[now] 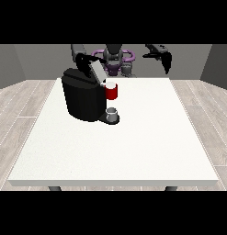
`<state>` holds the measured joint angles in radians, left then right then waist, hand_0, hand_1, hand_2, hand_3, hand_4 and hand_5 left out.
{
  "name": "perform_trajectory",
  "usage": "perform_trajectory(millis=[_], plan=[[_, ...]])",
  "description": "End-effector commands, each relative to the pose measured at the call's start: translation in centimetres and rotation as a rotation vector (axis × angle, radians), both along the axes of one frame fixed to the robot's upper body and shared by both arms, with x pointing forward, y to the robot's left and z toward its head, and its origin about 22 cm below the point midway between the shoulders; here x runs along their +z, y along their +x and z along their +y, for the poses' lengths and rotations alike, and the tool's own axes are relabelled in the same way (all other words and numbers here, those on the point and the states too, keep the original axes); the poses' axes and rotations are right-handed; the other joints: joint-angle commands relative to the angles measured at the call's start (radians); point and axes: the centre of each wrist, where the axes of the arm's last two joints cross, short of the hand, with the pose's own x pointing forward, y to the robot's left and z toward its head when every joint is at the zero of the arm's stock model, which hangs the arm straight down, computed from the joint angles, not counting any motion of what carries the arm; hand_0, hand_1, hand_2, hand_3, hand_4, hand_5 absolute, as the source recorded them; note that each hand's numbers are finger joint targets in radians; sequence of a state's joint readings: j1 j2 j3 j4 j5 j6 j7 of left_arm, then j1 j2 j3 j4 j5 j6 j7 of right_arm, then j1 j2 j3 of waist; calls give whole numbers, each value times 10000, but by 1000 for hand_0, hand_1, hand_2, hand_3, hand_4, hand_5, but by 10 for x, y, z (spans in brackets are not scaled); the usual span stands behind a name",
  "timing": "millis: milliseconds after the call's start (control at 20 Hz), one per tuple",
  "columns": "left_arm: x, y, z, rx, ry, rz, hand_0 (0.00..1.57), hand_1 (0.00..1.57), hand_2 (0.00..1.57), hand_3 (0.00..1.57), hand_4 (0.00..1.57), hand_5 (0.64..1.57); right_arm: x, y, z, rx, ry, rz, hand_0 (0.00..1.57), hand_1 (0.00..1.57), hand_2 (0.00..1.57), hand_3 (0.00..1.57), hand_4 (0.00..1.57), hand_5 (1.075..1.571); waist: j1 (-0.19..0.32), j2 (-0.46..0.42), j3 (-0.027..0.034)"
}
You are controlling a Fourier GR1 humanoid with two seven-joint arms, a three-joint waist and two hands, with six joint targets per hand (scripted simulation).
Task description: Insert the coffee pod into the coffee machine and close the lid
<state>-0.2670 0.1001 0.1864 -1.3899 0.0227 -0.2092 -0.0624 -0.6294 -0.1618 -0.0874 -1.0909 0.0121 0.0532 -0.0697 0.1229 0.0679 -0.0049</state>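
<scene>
The coffee machine (84, 98) is a squat black block standing on the white table (133, 147) toward the view's left and far half. Its grey lid (97, 71) is tilted up and open. A red part (111, 91) sits at the machine's front head, just below and to the right of the lid, with a pale rim on top; whether this is the coffee pod itself or the holder cannot be told. Under it a small grey cup (112, 114) stands on the machine's base.

The hand at the view's left (85, 60) is just above and behind the lid; it merges with the dark machine, so whether it is released or clenched cannot be told. The hand at the view's right (166, 61) hangs well apart from the machine, raised beyond the table's far edge, fingers pointing down and relaxed, holding nothing.

No writing or brand mark can be read anywhere
</scene>
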Motion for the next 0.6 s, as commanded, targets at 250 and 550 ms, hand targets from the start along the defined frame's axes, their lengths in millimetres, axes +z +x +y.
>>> perform_trajectory(millis=[250, 550], plan=[[-6, -3, -3, -7, 237, 237, 0, 0, 0, 0, 0, 1571, 3, 10, 32, 382, -233, 466, 0, 0, 0, 0, 0, 1571, 162, -97, 49], [-14, -6, 11, 421, -85, 340, 0, 0, 0, 0, 158, 1571, 11, 13, 32, 623, -344, 306, 0, 0, 0, 0, 114, 1571, -1, -188, 48]])
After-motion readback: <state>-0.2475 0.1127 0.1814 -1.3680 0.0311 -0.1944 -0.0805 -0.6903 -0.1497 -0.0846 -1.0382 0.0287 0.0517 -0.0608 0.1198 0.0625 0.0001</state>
